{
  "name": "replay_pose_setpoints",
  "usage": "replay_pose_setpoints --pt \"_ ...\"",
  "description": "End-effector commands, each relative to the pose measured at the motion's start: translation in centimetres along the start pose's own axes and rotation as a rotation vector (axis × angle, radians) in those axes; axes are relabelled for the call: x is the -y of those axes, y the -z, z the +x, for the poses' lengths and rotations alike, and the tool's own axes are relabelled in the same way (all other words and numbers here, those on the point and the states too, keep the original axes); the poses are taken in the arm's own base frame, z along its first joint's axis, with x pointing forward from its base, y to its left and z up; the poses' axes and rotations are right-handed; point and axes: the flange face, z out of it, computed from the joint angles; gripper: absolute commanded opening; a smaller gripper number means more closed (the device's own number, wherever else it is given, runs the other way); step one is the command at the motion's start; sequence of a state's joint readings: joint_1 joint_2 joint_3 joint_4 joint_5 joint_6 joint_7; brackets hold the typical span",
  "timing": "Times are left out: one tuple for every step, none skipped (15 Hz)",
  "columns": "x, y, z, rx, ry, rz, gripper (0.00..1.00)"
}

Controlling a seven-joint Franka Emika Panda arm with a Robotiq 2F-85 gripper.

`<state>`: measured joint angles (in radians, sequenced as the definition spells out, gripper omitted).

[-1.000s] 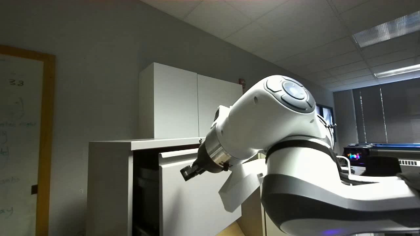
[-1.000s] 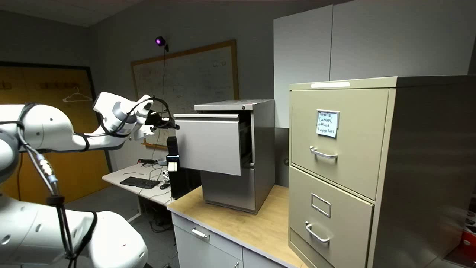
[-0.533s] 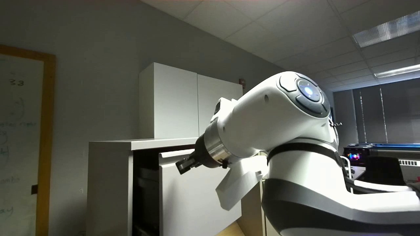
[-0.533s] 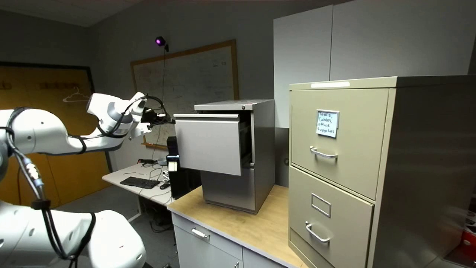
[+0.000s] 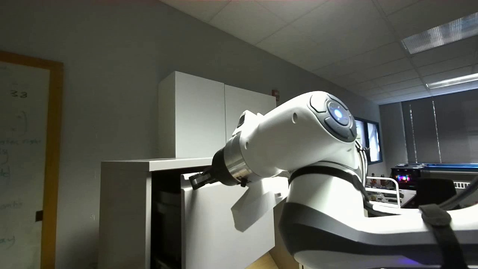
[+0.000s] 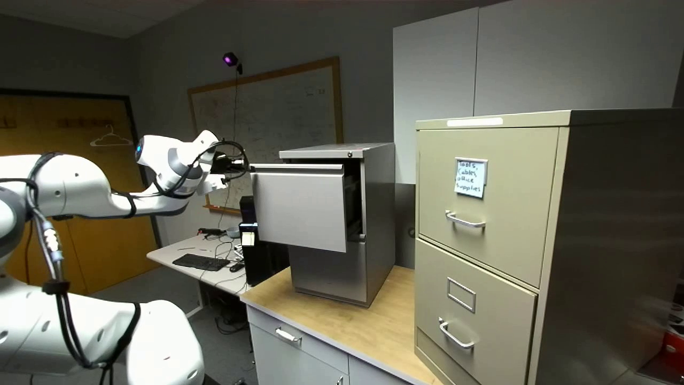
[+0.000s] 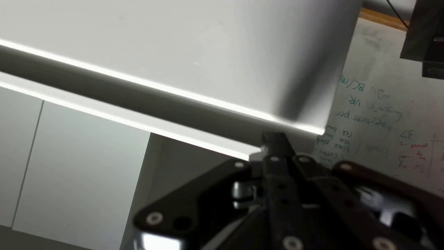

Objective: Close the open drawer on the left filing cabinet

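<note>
The drawer [image 6: 299, 211] juts from the cabinet's [image 6: 379, 224] upper half, its flat front facing the gripper [image 7: 275, 139], whose jaws stand together, nothing seen between them. The tips are at the drawer's top edge, near one end rather than mid-width; whether they touch, I cannot tell. The cabinet lies behind, so the push should run straight inward, square to the wide front.
</note>
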<state>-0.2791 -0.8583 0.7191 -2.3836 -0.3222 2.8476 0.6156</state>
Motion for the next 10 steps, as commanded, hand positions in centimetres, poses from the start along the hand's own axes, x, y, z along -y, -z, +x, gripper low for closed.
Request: replay_pose_setpoints --pt "-0.1 -2.5 1.4 0.009 -0.036 0.040 0.00" --pt "-0.2 -3.2 1.5 0.016 -0.051 0.046 0.00" --pt "-0.2 -3.5 1.6 0.019 -0.064 0.050 0.00" --pt "-0.4 -4.1 1.8 0.023 -0.075 0.052 0.00" --pt "-0.5 -4.7 2.0 0.025 -0.088 0.058 0.00" --pt "-0.6 -5.5 2.2 0.027 -0.097 0.062 0.00" --pt "-0.6 -6.1 2.4 0.035 -0.101 0.063 0.00" --pt "-0.6 -6.7 2.5 0.041 -0.102 0.063 0.00" --pt "-0.6 -7.3 2.7 0.051 -0.104 0.068 0.00" --pt "-0.5 -8.0 2.9 0.056 -0.105 0.071 0.00"
